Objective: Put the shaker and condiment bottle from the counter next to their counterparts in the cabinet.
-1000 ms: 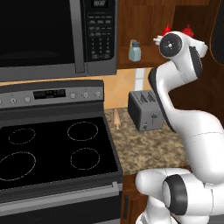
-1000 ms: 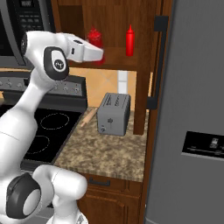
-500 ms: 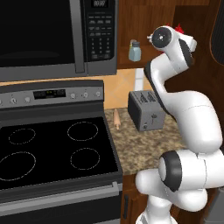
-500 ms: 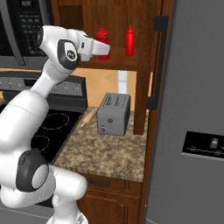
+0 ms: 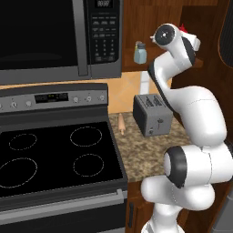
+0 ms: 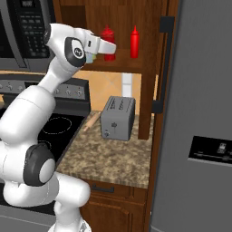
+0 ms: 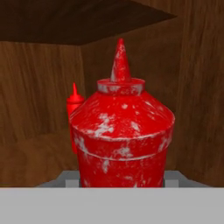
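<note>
Cabinet (image 6: 149, 54) up at the table's (image 6: 108, 158) back edge. Toaster (image 6: 117, 118) near that edge. Pincer (image 6: 108, 49) raised to the shelf, pinching the stubby red bottle (image 7: 121, 135); slim red bottle (image 7: 75, 109) behind. Blue-grey shaker (image 5: 140, 53) at the shelf's left end.

A black glass stovetop (image 5: 54, 157) with ring markings lies at eight o'clock, a black-and-steel microwave (image 5: 59, 38) at eleven. A tall grey steel refrigerator (image 6: 199, 118) stands at three o'clock.
</note>
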